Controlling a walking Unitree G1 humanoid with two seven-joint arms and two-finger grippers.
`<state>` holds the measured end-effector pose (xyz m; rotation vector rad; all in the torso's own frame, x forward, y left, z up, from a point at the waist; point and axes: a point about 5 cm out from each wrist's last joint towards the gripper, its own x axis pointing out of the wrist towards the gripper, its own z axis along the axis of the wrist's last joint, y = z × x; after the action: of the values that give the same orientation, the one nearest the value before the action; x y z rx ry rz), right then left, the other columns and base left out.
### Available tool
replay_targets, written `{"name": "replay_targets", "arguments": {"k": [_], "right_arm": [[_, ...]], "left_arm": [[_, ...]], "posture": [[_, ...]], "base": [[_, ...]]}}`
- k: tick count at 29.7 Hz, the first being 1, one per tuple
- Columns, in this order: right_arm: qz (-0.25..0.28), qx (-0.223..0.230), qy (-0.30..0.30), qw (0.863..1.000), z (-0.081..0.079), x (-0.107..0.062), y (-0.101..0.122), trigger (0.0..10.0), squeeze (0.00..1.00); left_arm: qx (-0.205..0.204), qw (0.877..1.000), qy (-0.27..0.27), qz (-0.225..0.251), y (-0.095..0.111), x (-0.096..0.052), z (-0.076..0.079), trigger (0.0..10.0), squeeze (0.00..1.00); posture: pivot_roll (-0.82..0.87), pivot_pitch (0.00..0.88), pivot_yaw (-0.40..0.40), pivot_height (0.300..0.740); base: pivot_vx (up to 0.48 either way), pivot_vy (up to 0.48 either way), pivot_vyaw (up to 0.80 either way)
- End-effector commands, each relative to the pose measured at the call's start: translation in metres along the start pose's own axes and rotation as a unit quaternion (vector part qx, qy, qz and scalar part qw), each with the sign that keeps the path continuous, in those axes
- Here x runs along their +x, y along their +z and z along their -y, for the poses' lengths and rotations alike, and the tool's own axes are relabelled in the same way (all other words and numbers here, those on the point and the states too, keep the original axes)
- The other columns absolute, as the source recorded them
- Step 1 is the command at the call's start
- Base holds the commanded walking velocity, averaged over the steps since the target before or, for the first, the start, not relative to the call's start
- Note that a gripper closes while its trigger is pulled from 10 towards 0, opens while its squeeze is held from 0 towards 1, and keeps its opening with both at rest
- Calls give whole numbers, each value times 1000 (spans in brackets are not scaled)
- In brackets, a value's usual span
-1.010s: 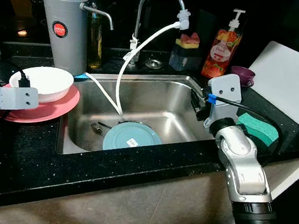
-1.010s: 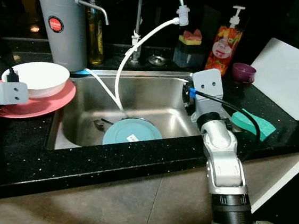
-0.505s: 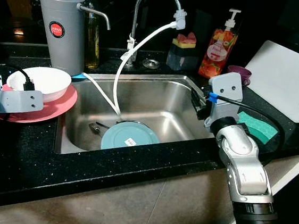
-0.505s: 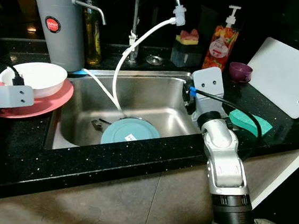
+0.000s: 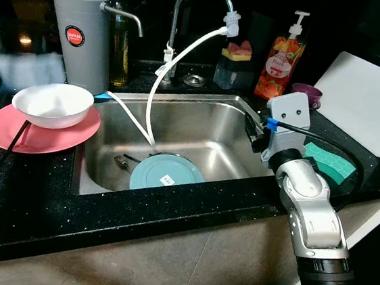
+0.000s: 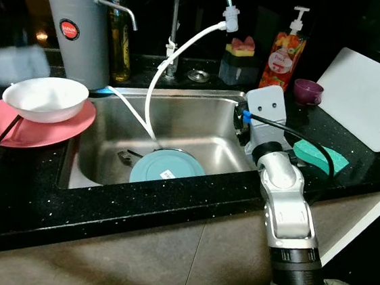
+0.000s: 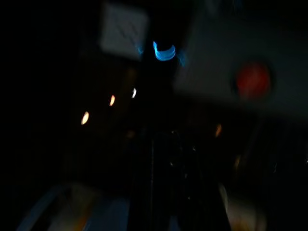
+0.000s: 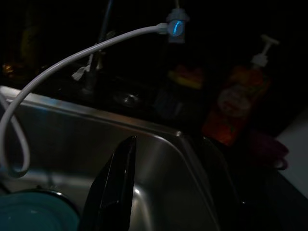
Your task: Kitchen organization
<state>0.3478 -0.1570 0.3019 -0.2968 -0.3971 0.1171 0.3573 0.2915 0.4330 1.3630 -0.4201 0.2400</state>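
A white bowl (image 5: 52,104) sits on a pink plate (image 5: 61,139) on the black counter left of the steel sink (image 5: 198,133). Inside the sink a teal plate (image 5: 166,174) lies flat, with a utensil (image 5: 123,161) beside it. My left gripper (image 5: 21,70) is a pale blur above and behind the bowl. A thin dark line (image 5: 11,145) crosses the pink plate; I cannot tell what it is. My right gripper (image 8: 168,192) hangs at the sink's right rim, open, with nothing between its fingers (image 8: 115,187).
A faucet (image 5: 191,0) with a white hose (image 5: 158,85) arches over the sink. A grey water canister (image 5: 82,39) and an oil bottle stand at the back left. A soap bottle (image 5: 282,60), purple cup (image 5: 308,95), green sponge (image 5: 327,160) and white cutting board (image 5: 371,100) are at the right.
My left arm has swung up and back from over the pink plate's front edge and is now blurred. The right arm has stayed in place.
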Motion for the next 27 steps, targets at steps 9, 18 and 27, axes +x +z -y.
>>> {"name": "replay_targets", "arguments": {"k": [9, 18, 27], "right_arm": [[70, 4, -34, 997, 11, -1, 23, 10000, 0], [107, -24, -17, 994, 12, -13, 33, 10000, 0], [122, -30, 13, 992, -7, -17, 33, 10000, 0]], "left_arm": [[-419, 863, -188, 211, 99, -1, 23, 10000, 0], [-559, 744, -273, 244, 138, -25, 68, 10000, 0], [-649, 703, -292, -1, 112, -37, 144, 10000, 894]], "posture": [[101, 106, -26, 740], [79, 93, -4, 740], [75, 88, -4, 740]], "base": [[0, 0, 0], [0, 0, 0], [0, 0, 0]]}}
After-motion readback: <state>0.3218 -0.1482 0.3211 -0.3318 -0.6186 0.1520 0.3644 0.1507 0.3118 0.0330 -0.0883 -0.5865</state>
